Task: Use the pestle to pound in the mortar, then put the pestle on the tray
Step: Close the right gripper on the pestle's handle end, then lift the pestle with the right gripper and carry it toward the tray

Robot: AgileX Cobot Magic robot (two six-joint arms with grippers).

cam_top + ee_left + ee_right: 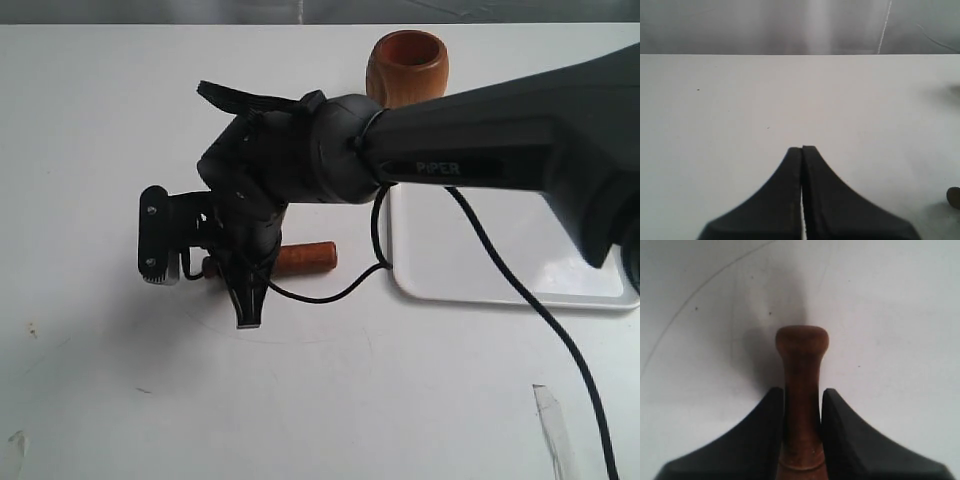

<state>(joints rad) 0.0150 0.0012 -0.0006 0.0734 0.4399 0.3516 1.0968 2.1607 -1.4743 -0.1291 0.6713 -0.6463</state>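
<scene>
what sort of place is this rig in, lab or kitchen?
Probably a robot test bench, not a kitchen: a bare white table, a cabled arm marked PIPER, and only staged props: a wooden mortar, pestle and white tray.

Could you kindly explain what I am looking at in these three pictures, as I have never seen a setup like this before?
This is a two-armed robot at a white table. The wide picture looks at the scene from outside; the other two come from cameras on each wrist. On the table are a wooden mortar, a white tray and, lying flat, a wooden pestle. The right gripper appears closed on the pestle's thin neck. The left gripper is shut and empty.
</scene>
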